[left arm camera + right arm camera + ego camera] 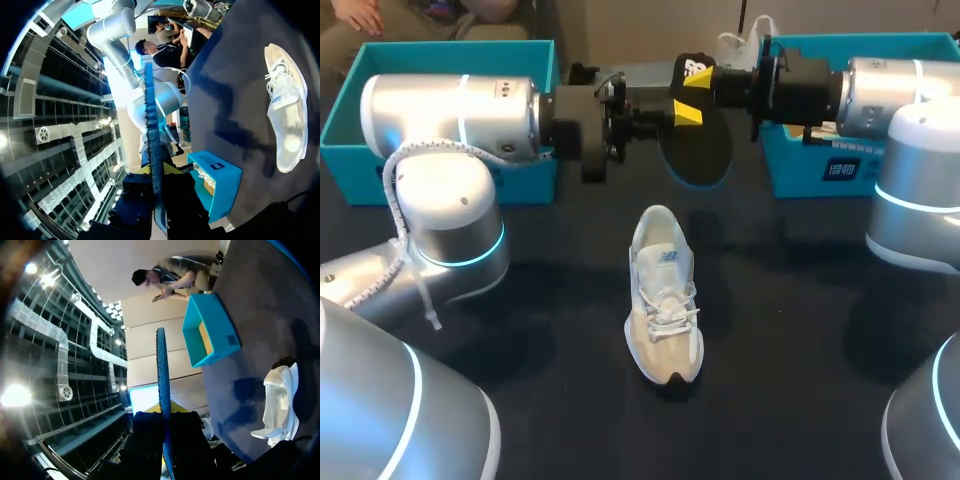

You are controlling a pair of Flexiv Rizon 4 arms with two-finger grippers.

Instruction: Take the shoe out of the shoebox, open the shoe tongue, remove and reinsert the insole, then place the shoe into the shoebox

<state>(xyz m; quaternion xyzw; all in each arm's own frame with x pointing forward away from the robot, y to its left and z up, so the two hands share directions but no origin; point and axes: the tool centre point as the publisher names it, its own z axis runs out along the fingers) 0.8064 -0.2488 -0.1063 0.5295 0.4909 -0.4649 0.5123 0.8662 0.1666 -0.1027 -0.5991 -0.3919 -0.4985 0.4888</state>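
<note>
A beige and white shoe (665, 295) lies on the dark table, toe toward me, laces tied. Its black insole (698, 150) hangs in the air behind it, held from both sides. My left gripper (682, 113) comes in from the left and is shut on the insole. My right gripper (700, 80) comes in from the right and is also shut on it. In the left wrist view the insole (150, 135) shows edge-on between the fingers, with the shoe (287, 115) off to the side. The right wrist view shows the same insole (161, 385) edge-on and the shoe (280, 400) below.
A blue shoebox part (345, 110) stands at the back left behind my left arm. Another blue box (800, 170) with white paper inside stands at the back right, under my right arm. Open dark tabletop surrounds the shoe.
</note>
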